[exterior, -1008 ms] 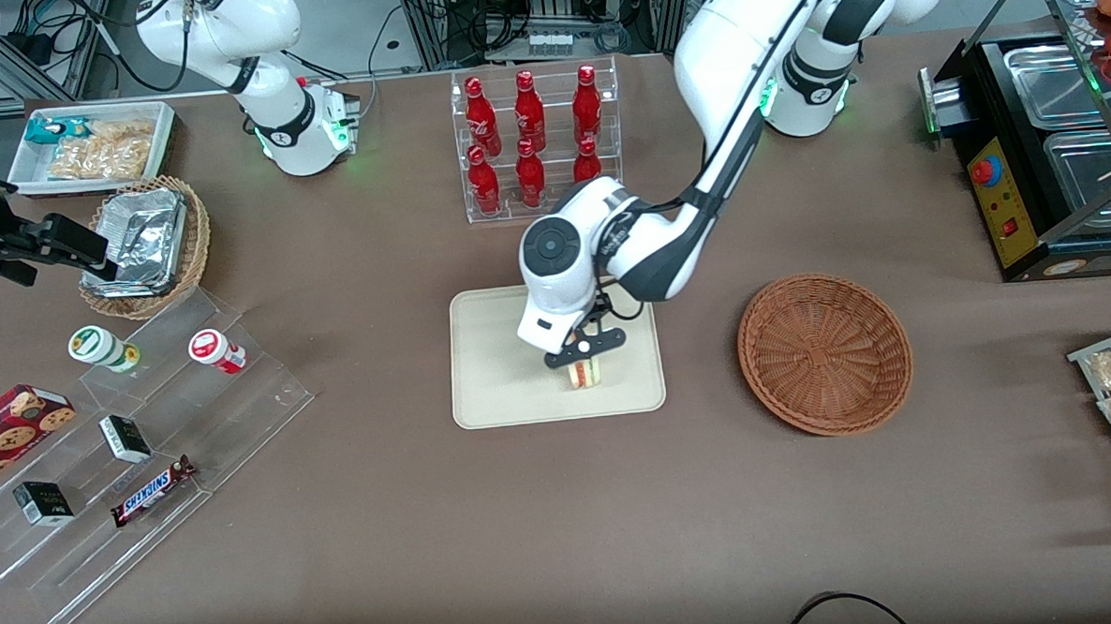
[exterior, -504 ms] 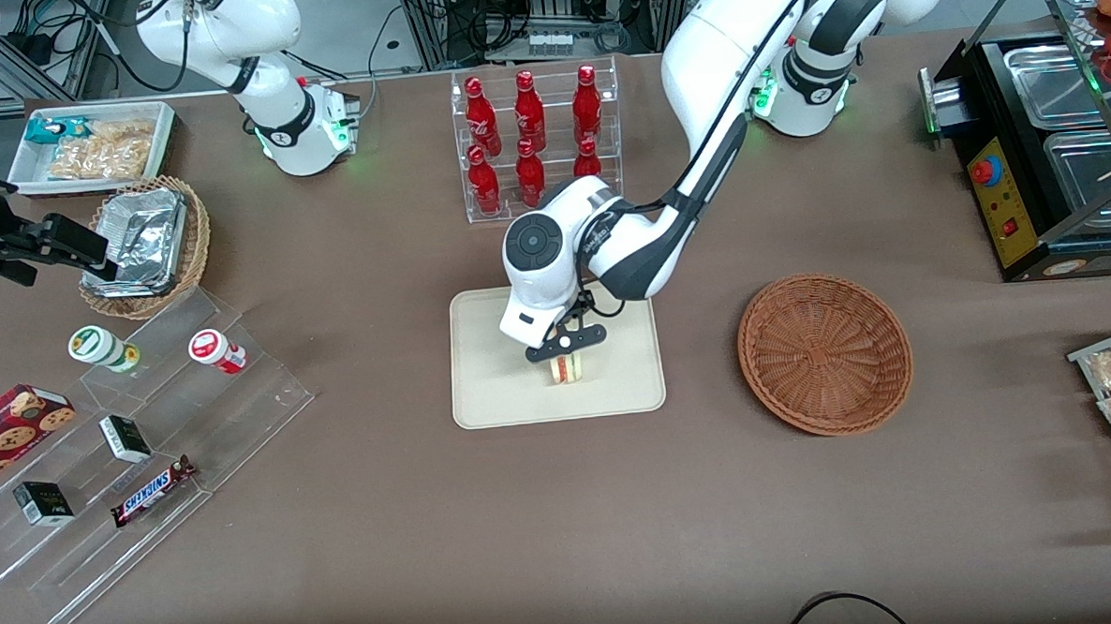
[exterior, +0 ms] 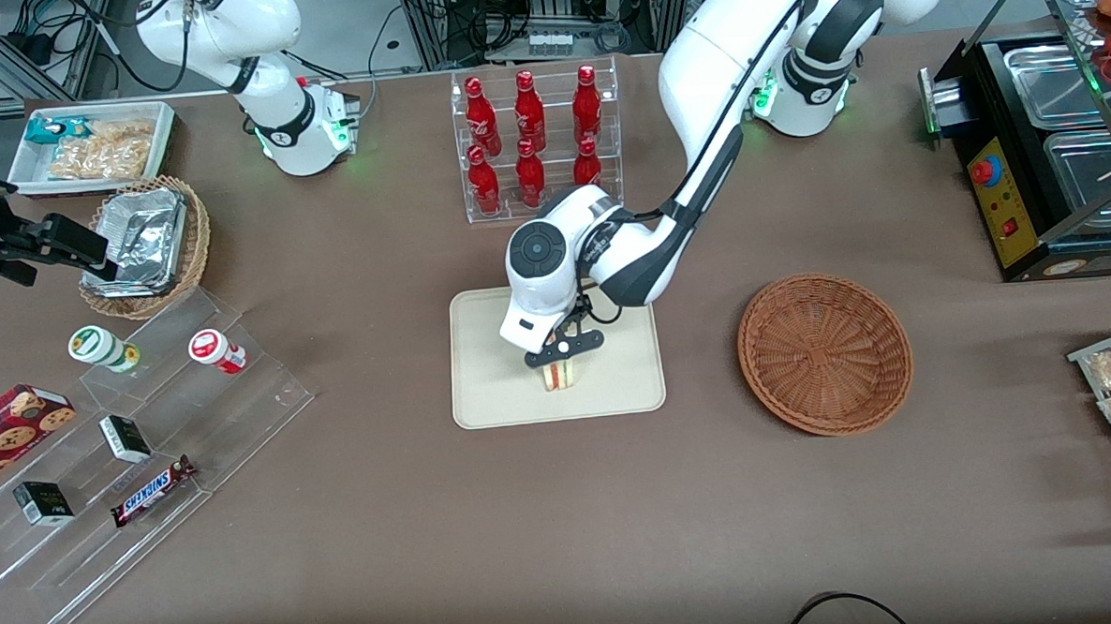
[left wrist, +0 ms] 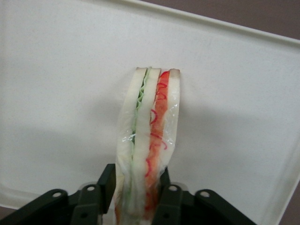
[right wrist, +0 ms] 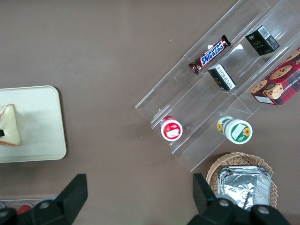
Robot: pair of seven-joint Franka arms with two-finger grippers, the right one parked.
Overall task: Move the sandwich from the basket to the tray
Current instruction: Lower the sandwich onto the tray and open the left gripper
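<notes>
One gripper (exterior: 561, 353) clamped on the sandwich (left wrist: 147, 140), low over the tray (exterior: 493, 390), basket (exterior: 825, 352) well apart

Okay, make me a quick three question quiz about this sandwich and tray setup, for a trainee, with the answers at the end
1. True or false: the sandwich lies in the basket.
2. What does the pincer grip? A) bottle B) sandwich C) nothing
3. Fill in: the pincer is over the cream ___.

Key: 1. False; the basket holds nothing and the sandwich is over the tray. 2. B; the fingers clamp its sides. 3. tray.
</notes>
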